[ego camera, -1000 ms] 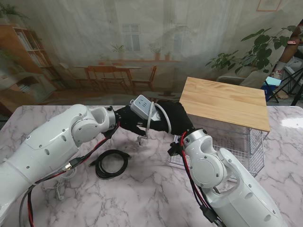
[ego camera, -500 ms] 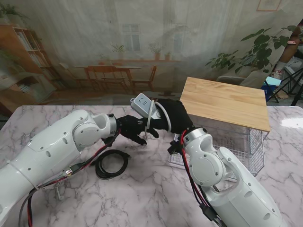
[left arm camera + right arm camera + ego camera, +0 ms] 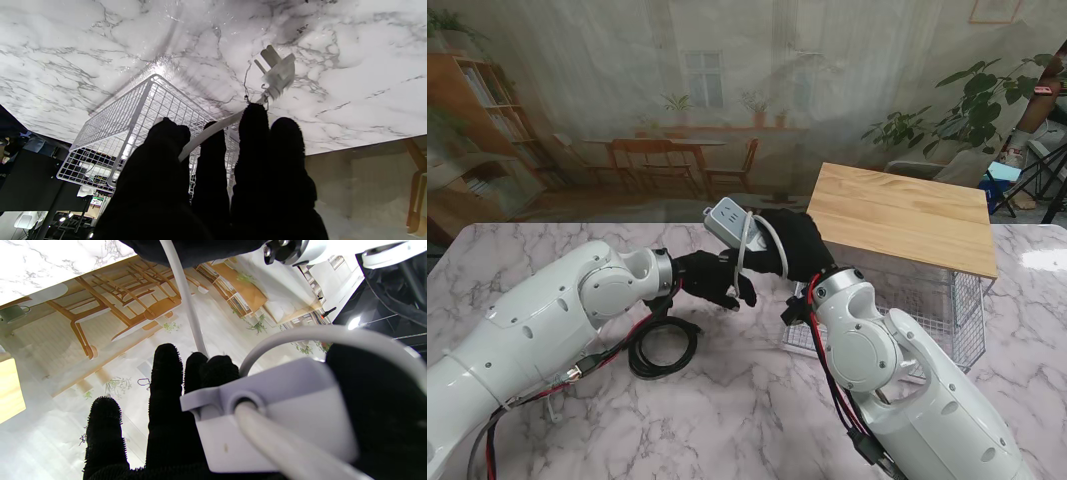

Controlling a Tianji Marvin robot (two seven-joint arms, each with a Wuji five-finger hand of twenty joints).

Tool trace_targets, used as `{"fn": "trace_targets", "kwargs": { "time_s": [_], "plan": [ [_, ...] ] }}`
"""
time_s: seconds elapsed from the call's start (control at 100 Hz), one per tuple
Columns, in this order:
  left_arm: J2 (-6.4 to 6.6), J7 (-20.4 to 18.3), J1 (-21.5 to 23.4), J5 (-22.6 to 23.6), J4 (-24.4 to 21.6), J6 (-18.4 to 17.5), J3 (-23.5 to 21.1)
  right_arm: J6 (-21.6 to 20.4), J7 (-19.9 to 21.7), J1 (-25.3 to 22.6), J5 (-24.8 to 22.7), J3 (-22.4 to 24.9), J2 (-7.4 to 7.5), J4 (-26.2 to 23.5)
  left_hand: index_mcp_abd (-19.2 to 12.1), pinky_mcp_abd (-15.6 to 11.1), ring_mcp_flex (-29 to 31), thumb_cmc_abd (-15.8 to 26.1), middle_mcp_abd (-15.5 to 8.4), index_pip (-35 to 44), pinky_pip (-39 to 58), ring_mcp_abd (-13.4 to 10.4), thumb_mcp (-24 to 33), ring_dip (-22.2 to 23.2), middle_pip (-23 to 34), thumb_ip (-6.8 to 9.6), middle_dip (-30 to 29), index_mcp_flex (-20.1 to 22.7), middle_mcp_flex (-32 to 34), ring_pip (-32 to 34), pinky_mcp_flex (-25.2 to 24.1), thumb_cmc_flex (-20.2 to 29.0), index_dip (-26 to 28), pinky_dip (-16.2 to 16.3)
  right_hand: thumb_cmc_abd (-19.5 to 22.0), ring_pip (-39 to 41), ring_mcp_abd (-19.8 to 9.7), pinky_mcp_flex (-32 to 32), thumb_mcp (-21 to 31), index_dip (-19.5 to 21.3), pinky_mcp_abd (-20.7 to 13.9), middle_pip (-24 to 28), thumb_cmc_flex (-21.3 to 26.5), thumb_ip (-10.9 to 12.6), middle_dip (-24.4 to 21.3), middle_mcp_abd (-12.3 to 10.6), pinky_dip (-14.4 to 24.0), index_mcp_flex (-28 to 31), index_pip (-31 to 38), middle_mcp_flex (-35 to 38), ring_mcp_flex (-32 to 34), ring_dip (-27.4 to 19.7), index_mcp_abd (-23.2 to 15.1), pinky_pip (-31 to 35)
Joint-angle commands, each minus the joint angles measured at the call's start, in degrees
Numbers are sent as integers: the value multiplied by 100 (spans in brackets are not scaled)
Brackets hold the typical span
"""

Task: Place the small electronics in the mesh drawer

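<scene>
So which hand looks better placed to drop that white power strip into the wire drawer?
Probably the right hand: it holds the power strip and is beside the mesh drawer. The left hand only touches its cord.

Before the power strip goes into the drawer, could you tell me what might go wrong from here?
1. The white cord trails from the grey power strip in the right hand across the left hand; its plug dangles and may catch on the white wire mesh drawer.
2. The wooden top overhangs the drawer, so entry looks tight.
</scene>
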Motion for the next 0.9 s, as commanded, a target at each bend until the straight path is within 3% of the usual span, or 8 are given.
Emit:
{"fn": "trace_targets", "kwargs": {
  "time_s": [0.0,0.12,0.23,0.26,0.3,0.48,0.65,0.89],
  "plan": [
    [-21,24,-19,59,18,-3,25,32,1,6,-15,13,-18,-14,-39,-153,148,-66,25,210,164,94,4,91,48,-35,261,254,328,137,73,268,111,34,1462,314,-164,-137,1397,105,-63,410,1268,116,111,-530,38,523,394,46,-31,59,-852,-89],
    [-47,125,20,50,31,1,13,34,11,10,-37,21,-12,-7,104,-172,444,221,178,800,377,36,-375,156,342,-53,597,786,1039,360,282,595,20,57,1467,316,-159,-136,1394,105,-61,410,1267,116,112,-528,42,519,393,41,-29,59,-853,-93],
    [-40,134,35,102,2,2,0,52,15,14,-53,32,-11,1,207,-173,754,200,284,995,557,50,-364,247,660,-46,801,908,1288,599,570,670,49,57,1474,316,-163,-135,1392,105,-61,412,1266,116,113,-532,45,520,393,41,-32,60,-853,-98],
    [-32,109,46,107,-28,20,-11,60,2,16,-49,35,-16,4,234,-154,822,201,452,1039,596,61,-353,267,706,-41,814,932,1303,648,629,695,65,57,1482,316,-159,-139,1389,106,-63,410,1266,116,112,-529,45,518,392,33,-36,60,-854,-101],
    [-18,72,67,134,-79,33,-28,68,-24,22,-44,38,-23,14,274,-110,865,208,475,1175,695,173,-346,375,909,-40,881,934,1319,803,700,747,128,39,1477,321,-164,-137,1388,106,-64,415,1269,116,114,-537,47,512,390,35,-31,62,-855,-102],
    [128,-315,140,179,-471,-251,-2,147,-159,151,-7,15,-69,169,240,163,894,356,739,1815,1275,107,19,1436,1907,-101,1721,617,1181,1957,671,850,994,467,1489,341,-191,-133,1384,113,-86,442,1259,114,119,-550,58,477,422,20,-43,70,-868,-102],
    [272,-635,384,195,-1044,-607,-181,300,-155,300,-3,-8,-84,348,139,214,1055,404,790,1965,1569,-5,84,1815,2190,-118,2207,651,1305,2514,827,849,1301,704,1498,350,-193,-144,1375,102,-93,453,1262,110,115,-551,62,466,431,4,-59,72,-861,-109],
    [444,-924,1044,490,-1919,-1159,-946,439,-126,492,-173,-93,-77,633,27,231,1294,397,747,1984,1896,-52,53,1946,2297,-99,2603,712,1531,2884,1128,849,1454,820,1505,353,-190,-154,1362,88,-97,463,1273,111,103,-547,71,463,440,-8,-72,71,-860,-118]
  ]
}}
